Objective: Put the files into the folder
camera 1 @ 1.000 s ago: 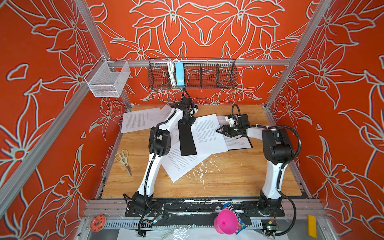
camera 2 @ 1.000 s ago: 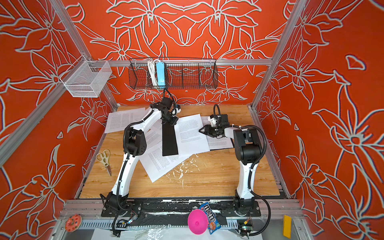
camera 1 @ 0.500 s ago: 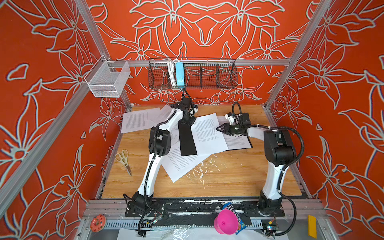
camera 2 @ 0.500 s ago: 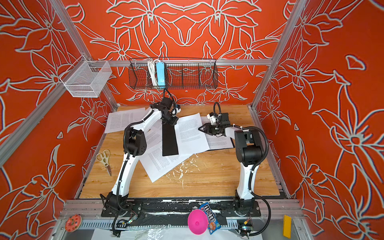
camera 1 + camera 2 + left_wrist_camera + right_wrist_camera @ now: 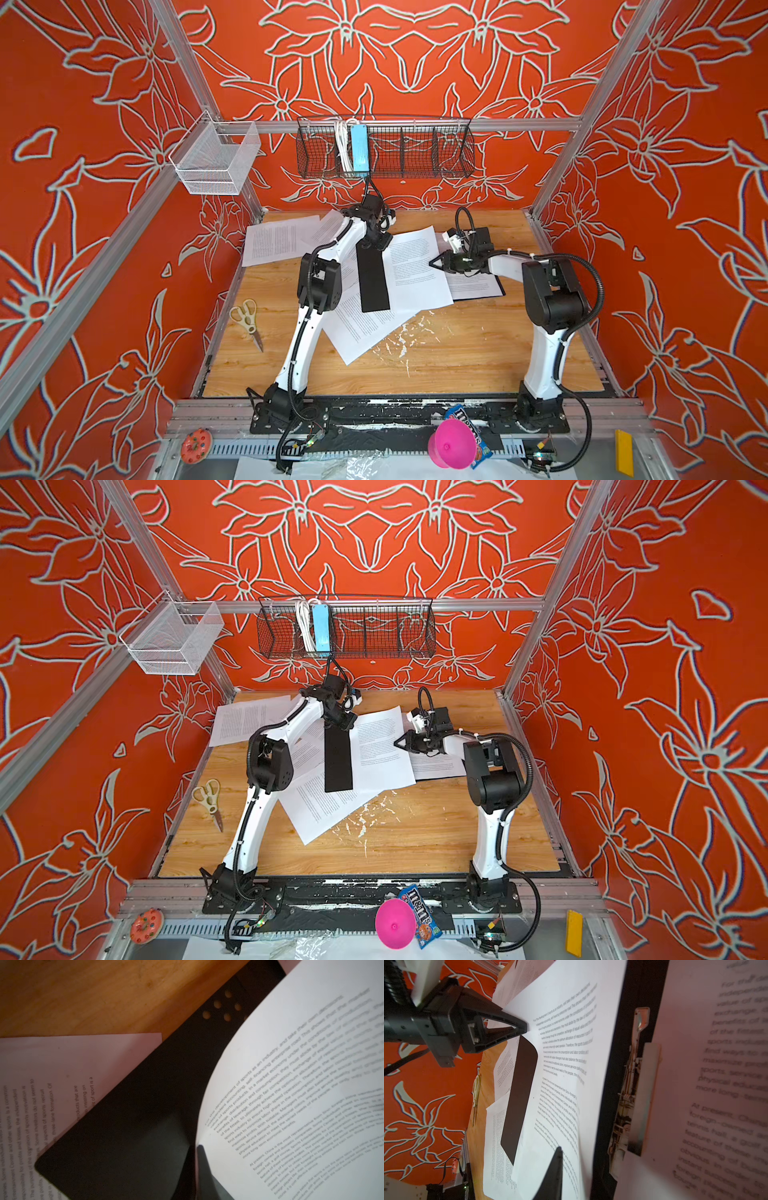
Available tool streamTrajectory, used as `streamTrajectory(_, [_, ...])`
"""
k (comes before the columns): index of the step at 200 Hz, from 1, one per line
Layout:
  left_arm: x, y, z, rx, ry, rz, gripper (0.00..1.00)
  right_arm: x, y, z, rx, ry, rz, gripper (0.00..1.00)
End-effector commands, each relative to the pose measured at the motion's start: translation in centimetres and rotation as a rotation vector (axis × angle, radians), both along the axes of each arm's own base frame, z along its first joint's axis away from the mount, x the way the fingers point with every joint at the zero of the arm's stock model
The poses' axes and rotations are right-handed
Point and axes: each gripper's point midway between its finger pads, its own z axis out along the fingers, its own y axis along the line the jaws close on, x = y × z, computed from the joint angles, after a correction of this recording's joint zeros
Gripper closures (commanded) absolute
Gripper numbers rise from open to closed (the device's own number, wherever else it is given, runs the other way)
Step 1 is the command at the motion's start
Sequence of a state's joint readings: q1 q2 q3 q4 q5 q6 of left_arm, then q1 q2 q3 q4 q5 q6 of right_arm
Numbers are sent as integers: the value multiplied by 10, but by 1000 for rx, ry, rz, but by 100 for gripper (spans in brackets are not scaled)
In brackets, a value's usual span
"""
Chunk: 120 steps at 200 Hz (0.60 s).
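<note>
The folder lies open on the table, black inside up. Its left flap (image 5: 372, 276) (image 5: 128, 1126) shows as a dark strip, and its metal clip (image 5: 627, 1088) runs along the spine. One printed sheet (image 5: 415, 270) (image 5: 380, 750) of the files arches over the flap and spine. My left gripper (image 5: 380, 239) (image 5: 196, 1147) is shut on that sheet's far corner. At the sheet's right edge my right gripper (image 5: 434, 262) (image 5: 560, 1150) is closing on it, one finger on top. Another sheet (image 5: 473, 282) lies in the folder's right half. More files lie at back left (image 5: 282, 239) and at front (image 5: 365, 328).
Scissors (image 5: 247, 318) lie near the table's left edge. A black wire basket (image 5: 386, 149) holding a light-blue power strip (image 5: 359, 147) hangs on the back wall, a white mesh basket (image 5: 216, 160) at left. White scrape marks (image 5: 399, 336) show on the wood.
My right gripper's jaws have nearly closed onto the right edge of the arched sheet and shifted slightly left. The left arm and the folder have stayed put.
</note>
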<state>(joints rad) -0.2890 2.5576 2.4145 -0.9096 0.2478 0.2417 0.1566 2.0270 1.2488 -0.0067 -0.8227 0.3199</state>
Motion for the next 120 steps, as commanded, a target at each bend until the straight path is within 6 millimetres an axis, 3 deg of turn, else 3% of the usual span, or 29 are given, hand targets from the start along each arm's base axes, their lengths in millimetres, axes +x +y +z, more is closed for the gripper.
streamTrajectory(1, [6,2,0,-15,-7,11,100,6,-2,11,-20,-37,-1,92])
streamTrajectory(12, [7,1,8,-27,-19,16,100,5,-2,16,-15,-35,-2,100])
streamTrajectory(19, [7,-1,16,-39,-29,18,100,5,-2,20,-13,-37,-3,100])
streamTrajectory(47, [5,-7,66,-112,-85,30,73,-2,-4,48,5,-60,13,100])
streamTrajectory(78, [-9,1,135,-143,-137,103,35,-4,-25,81,12,-23,-6,100])
streamTrajectory(82, [-12,2,144,-150,-140,118,23,-5,-29,83,8,-14,-12,100])
streamTrajectory(86, [-16,4,152,-154,-142,134,1,-6,-33,87,5,-4,-19,100])
streamTrajectory(120, [-60,10,210,-235,-97,234,2,-5,-49,110,-32,-25,-76,100])
